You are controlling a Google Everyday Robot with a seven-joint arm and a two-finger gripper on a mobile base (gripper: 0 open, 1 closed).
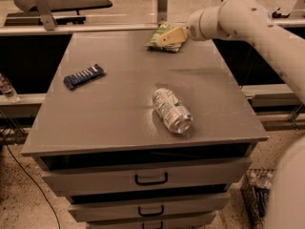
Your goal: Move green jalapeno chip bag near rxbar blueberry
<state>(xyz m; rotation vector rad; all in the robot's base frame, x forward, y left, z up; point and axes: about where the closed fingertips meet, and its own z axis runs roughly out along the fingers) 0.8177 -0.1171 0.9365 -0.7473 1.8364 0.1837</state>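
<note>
Grey cabinet top (119, 113) with three loose items, drawers (151, 178) below. White arm (257, 23) reaching in from the right over the far edge, cut off by the frame on that side.

Soda can (171, 110) on its side near the front, well apart from everything else and not part of the job.

Green jalapeno chip bag (167, 47) flat at the far edge, right of centre. Judged light, soft and crinkly, with slick film, probably air-puffed. Likely to slide or crumple if pushed, and contents would crush under a hard squeeze. Best taken at a crimped end seam or pinched across a raised fold with gentle force. Lift clear rather than drag.

Rxbar blueberry (84, 76) flat toward the left side, angled, well apart from the bag.

Gripper (162, 39) tan, right over the bag and covering its middle. Cannot tell whether open or closed, nor whether touching the bag or just above it.

Bag lettering and right edge hidden behind the gripper. Seam positions not readable. Bar text too small to read. Bottle (7, 87) at the left cut by the frame.
</note>
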